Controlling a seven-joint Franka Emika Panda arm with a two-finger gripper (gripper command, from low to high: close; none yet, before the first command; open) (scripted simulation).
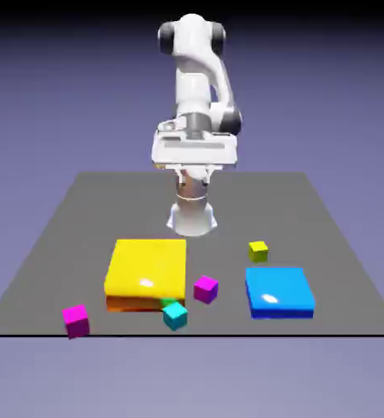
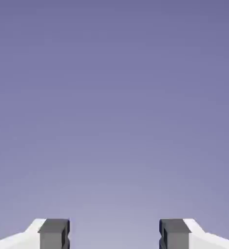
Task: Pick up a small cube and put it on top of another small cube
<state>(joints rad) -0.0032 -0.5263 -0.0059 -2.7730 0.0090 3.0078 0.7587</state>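
Two small magenta cubes lie on the grey table: one just right of the yellow slab, the other at the front edge on the exterior view's left. The olive-yellow small cube sits behind the blue slab. My gripper hangs high above the table's far part, well away from every cube. The hand view holds only the blue-violet backdrop, and there my gripper is open, its grey fingertips wide apart with nothing between them.
A flat yellow slab rests on the table. A flat blue slab lies at the front right. A tiny cyan cube sits by the yellow slab's front corner. The robot's base stands behind them.
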